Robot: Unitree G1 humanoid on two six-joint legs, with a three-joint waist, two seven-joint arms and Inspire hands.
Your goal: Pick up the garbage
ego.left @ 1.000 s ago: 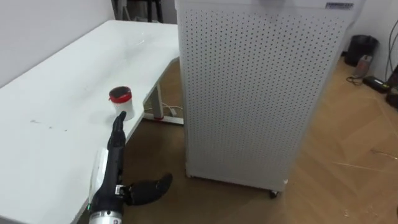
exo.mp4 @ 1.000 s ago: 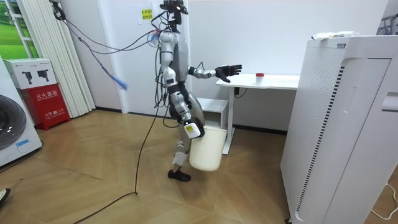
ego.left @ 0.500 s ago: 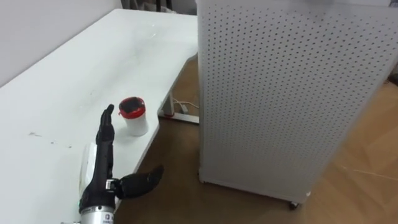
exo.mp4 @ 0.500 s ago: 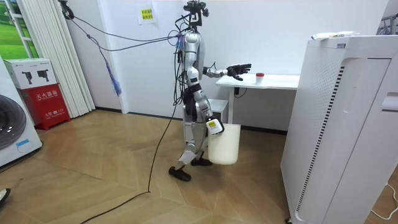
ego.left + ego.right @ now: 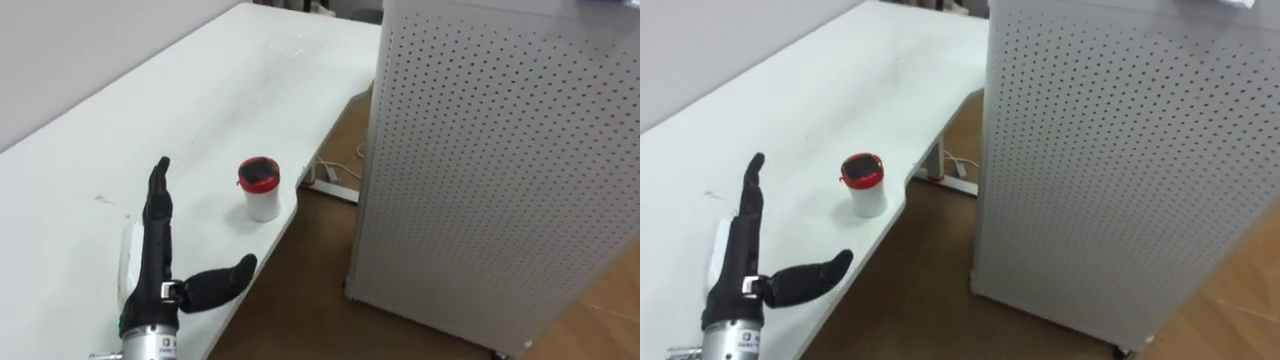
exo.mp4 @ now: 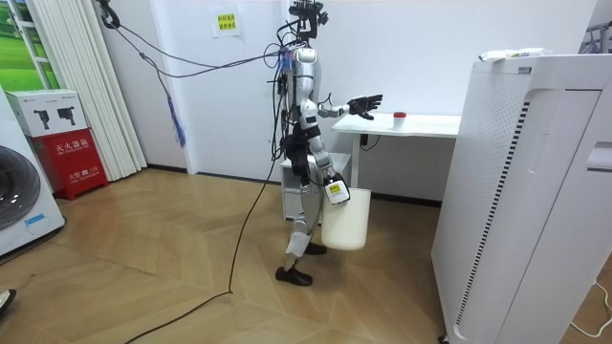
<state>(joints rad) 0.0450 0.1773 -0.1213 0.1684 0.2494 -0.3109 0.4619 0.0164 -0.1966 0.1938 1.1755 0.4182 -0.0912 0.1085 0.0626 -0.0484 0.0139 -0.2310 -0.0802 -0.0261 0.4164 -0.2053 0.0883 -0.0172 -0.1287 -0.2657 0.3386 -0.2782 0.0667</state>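
Note:
A small white cup with a red lid [image 5: 261, 188] stands upright on the white table [image 5: 150, 110], close to its right edge. My left hand [image 5: 155, 250] hovers open above the table, fingers straight and thumb spread, a short way near and left of the cup and apart from it. In the room view I stand at the table's end with the left hand [image 6: 363, 103] held out toward the cup [image 6: 400, 116]. My right hand [image 6: 334, 190] hangs low at my side, shut on the rim of a white bin [image 6: 346, 220].
A tall white perforated cabinet [image 5: 500, 170] stands on the wooden floor just right of the table, with a narrow gap between them. A wall runs along the table's left side. In the room view a dark cable [image 6: 251, 220] crosses the floor behind me.
I have walked closer to the table with the bin. The left hand now reaches over the tabletop, and the cup lies beyond and right of its fingertips.

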